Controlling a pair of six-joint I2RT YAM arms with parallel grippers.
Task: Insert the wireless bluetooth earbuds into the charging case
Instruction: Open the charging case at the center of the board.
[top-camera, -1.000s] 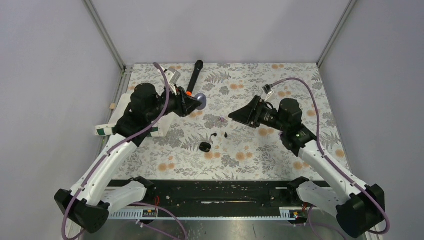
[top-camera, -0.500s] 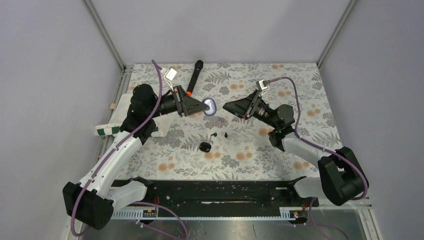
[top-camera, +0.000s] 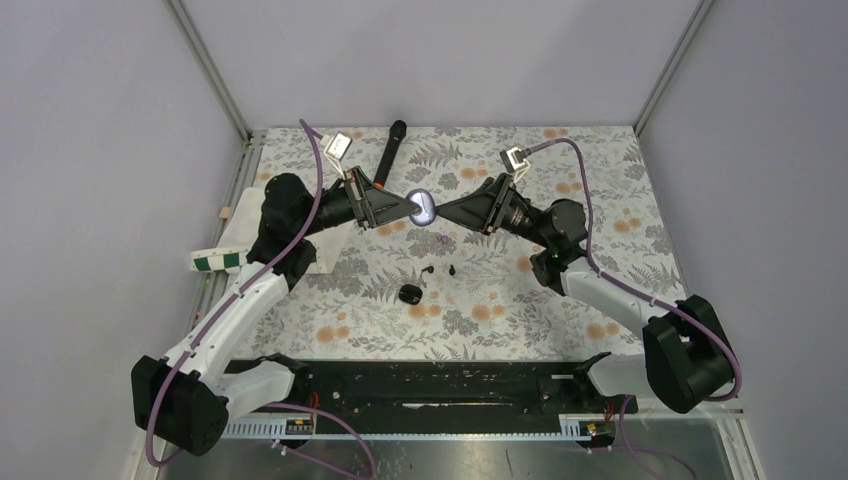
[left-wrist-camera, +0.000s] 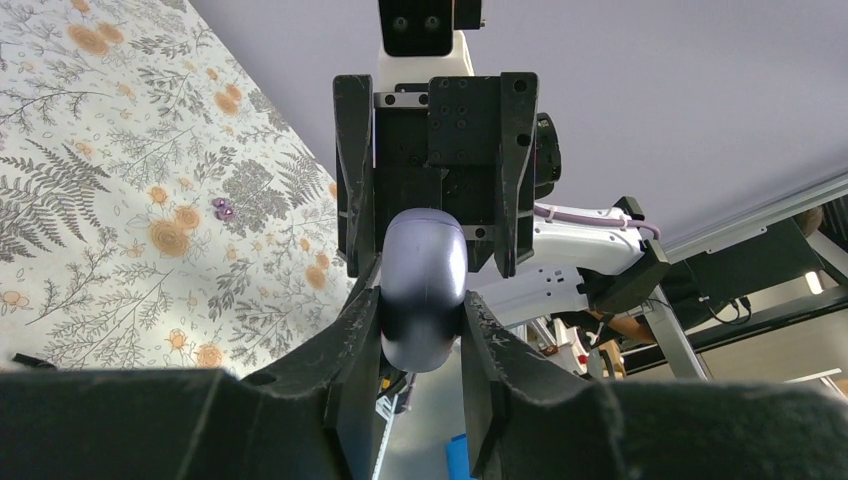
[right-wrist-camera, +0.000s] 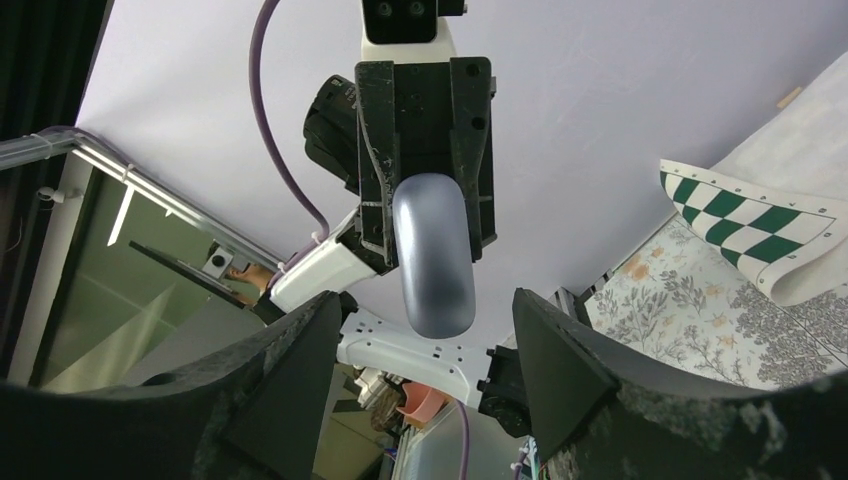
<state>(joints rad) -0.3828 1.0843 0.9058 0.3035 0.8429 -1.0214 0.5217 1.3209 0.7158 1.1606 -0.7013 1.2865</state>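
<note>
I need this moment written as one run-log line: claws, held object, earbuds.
left claw: shut on lavender pebble-shaped object, in air | right claw: open, facing it | earbuds: on table

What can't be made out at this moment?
- Earbuds: top view, too small to tell their orientation.
- Charging case: top view, too small to tell whether the lid is open or shut.
- Lilac-grey object in the left gripper: left wrist view, its lower end hidden by the fingers.
- Right gripper: whether it touches that object; top view, the tips overlap.
</note>
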